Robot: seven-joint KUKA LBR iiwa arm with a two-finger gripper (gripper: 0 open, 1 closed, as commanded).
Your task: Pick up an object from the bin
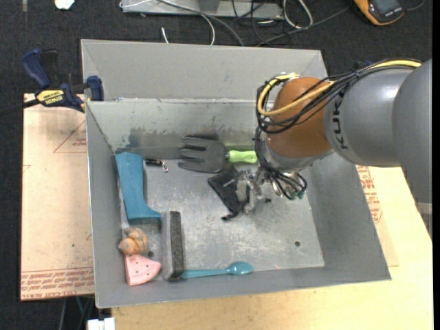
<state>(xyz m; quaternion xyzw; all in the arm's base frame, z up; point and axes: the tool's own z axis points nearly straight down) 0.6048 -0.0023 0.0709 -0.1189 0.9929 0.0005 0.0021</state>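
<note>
Claw [253, 188] just beside black angular piece [224, 184] (whether apart or together, cannot tell), grey fork [203, 153] above, tines left, green handle [242, 157] right

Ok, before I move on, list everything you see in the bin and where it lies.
fork-shaped server: one, dark grey with green handle, back middle
black flat piece: one, black, centre, right at the gripper
boot-shaped thing: one, blue, left side
small dark bit: one, black, by the boot's top, too small to identify
rounded lump: one, tan and orange, front left
wedge: one, pink, front left corner
bar: one, dark grey, beside the wedge
spoon: one, teal, along the front wall
bin: one, grey metal
gripper: one, low over the centre
arm: one, grey with orange cover, from the right
</note>
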